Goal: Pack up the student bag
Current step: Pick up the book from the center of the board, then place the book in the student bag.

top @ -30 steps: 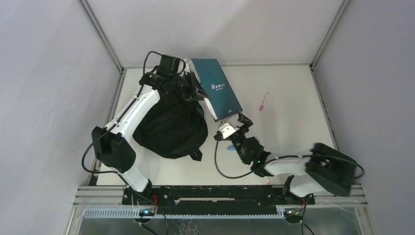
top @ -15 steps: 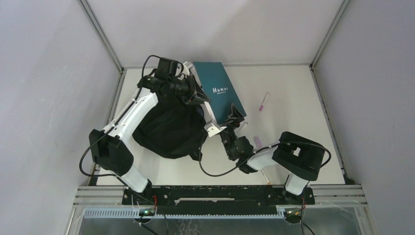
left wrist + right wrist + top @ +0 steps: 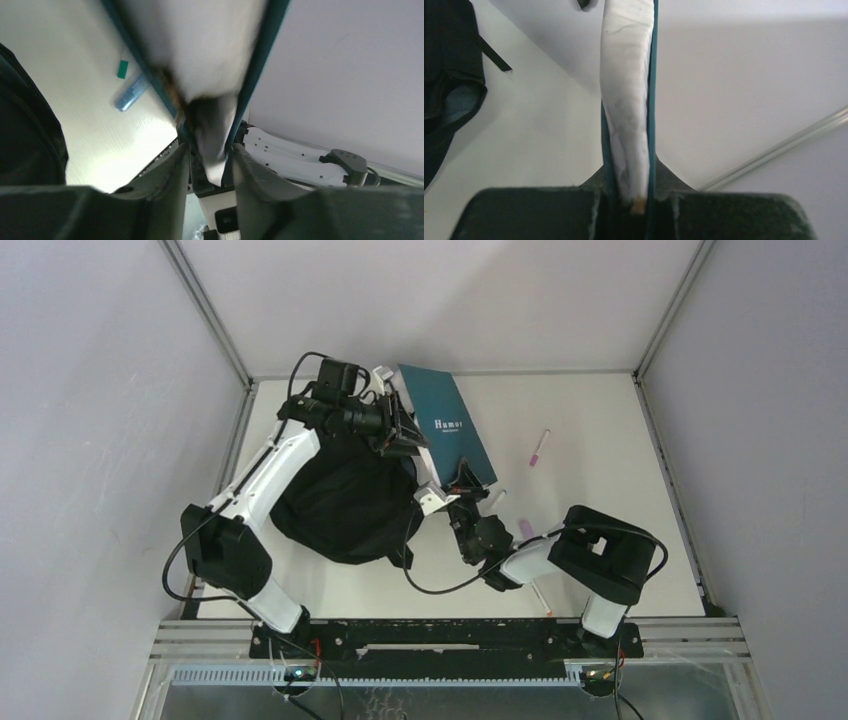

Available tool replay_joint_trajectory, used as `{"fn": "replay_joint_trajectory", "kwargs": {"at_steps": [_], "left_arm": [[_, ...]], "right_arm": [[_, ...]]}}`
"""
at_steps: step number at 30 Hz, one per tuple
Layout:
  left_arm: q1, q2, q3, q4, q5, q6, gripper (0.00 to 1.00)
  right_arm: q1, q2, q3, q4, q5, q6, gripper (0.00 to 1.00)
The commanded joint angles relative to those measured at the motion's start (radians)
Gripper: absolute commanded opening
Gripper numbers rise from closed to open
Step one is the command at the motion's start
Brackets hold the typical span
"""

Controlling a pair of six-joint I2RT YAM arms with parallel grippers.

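student bag (image 3: 340,505): black, slumped on the table (image 3: 600,490) at 9 o'clock of its centre, same spot as a second ago. teal book (image 3: 448,425) at the bag's 1 o'clock, held clear of the table between the two arms; its far end has shifted slightly toward 3 o'clock.

right gripper (image 3: 462,485): was wide open just short of the book's 6 o'clock end, now clamped on that end; the right arm has folded in toward 9 o'clock. left gripper (image 3: 403,432): at the book's 9 o'clock side, jaws narrow, fingers against both covers.

Top view only: pink pen (image 3: 540,447) at 3 o'clock of the book. Left wrist only: white page block between the fingers, blue marker (image 3: 131,91) and green-capped pen (image 3: 122,69) on the table. Right wrist only: a bag strap lying on the table.

Cover reads "Humor"; smaller line unreadable.
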Motion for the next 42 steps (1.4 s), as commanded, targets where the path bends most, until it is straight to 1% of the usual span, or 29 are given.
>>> {"fn": "replay_joint_trajectory", "kwargs": {"at_steps": [1, 2, 3, 5, 6, 8, 10, 12, 14, 15, 16, 18, 19, 20, 21, 23, 25, 28, 33, 36, 38, 40, 42], "left_arm": [[-0.003, -0.082, 0.036, -0.043, 0.027, 0.095, 0.53], [0.003, -0.095, 0.038, -0.053, 0.003, 0.104, 0.58], [0.011, -0.11, 0.04, -0.061, -0.016, 0.114, 0.66], [0.034, -0.138, 0.04, -0.081, -0.049, 0.137, 0.76], [0.046, -0.154, 0.038, -0.086, -0.07, 0.147, 0.8], [0.075, -0.188, 0.02, -0.088, -0.108, 0.168, 0.85], [0.103, -0.229, -0.01, -0.069, -0.137, 0.174, 0.87], [0.123, -0.274, -0.049, -0.033, -0.206, 0.193, 0.87], [0.124, -0.326, -0.096, -0.022, -0.335, 0.241, 0.87], [0.124, -0.352, -0.127, -0.01, -0.387, 0.272, 0.86], [0.124, -0.381, -0.155, -0.001, -0.434, 0.305, 0.84], [0.115, -0.442, -0.23, 0.044, -0.53, 0.368, 0.82], [0.106, -0.479, -0.282, 0.082, -0.586, 0.386, 0.85], [0.092, -0.512, -0.331, 0.115, -0.642, 0.39, 0.93], [0.074, -0.54, -0.368, 0.134, -0.679, 0.398, 0.99], [0.045, -0.549, -0.408, 0.123, -0.693, 0.443, 1.0], [-0.001, -0.529, -0.418, 0.088, -0.751, 0.473, 1.0], [-0.075, -0.525, -0.461, 0.095, -0.864, 0.504, 1.0], [-0.172, -0.516, -0.501, 0.089, -0.908, 0.565, 1.0], [-0.267, -0.465, -0.488, 0.033, -0.948, 0.612, 1.0], [-0.321, -0.415, -0.474, -0.011, -1.033, 0.625, 1.0], [-0.353, -0.385, -0.472, -0.022, -1.081, 0.62, 1.0], [-0.363, -0.358, -0.472, -0.024, -1.096, 0.609, 1.0]], "right_arm": [[-0.009, -0.035, 0.042, 0.065, 0.092, 0.045, 0.0], [-0.01, -0.051, 0.042, 0.063, 0.109, 0.069, 0.0], [-0.01, -0.07, 0.042, 0.057, 0.126, 0.095, 0.0], [-0.012, -0.11, 0.042, 0.022, 0.157, 0.14, 0.0], [-0.012, -0.135, 0.042, -0.025, 0.162, 0.175, 0.0], [-0.013, -0.208, 0.042, -0.17, 0.146, 0.266, 0.0], [-0.027, -0.304, 0.042, -0.369, 0.099, 0.421, 0.0], [-0.07, -0.433, 0.077, -0.682, -0.018, 0.657, 0.0], [-0.183, -0.569, 0.145, -1.055, -0.285, 0.95, 0.0], [-0.256, -0.623, 0.166, -1.16, -0.435, 1.085, 0.0], [-0.33, -0.668, 0.17, -1.225, -0.545, 1.193, 0.0], [-0.44, -0.739, 0.17, -1.273, -0.699, 1.33, 0.0], [-0.48, -0.765, 0.17, -1.305, -0.745, 1.392, 0.0], [-0.515, -0.787, 0.173, -1.332, -0.779, 1.433, 0.0], [-0.564, -0.809, 0.177, -1.363, -0.833, 1.478, 0.0], [-0.639, -0.829, 0.186, -1.412, -0.94, 1.56, 0.0], [-0.698, -0.839, 0.186, -1.448, -1.02, 1.634, 0.0], [-0.743, -0.835, 0.185, -1.501, -1.08, 1.691, 0.0], [-0.801, -0.82, 0.184, -1.516, -1.167, 1.775, 0.0], [-0.843, -0.823, 0.182, -1.53, -1.171, 1.798, 0.0], [-0.875, -0.825, 0.181, -1.549, -1.178, 1.804, 0.0], [-0.909, -0.827, 0.181, -1.57, -1.193, 1.809, 0.0], [-0.929, -0.827, 0.18, -1.585, -1.197, 1.813, 0.0]]}}
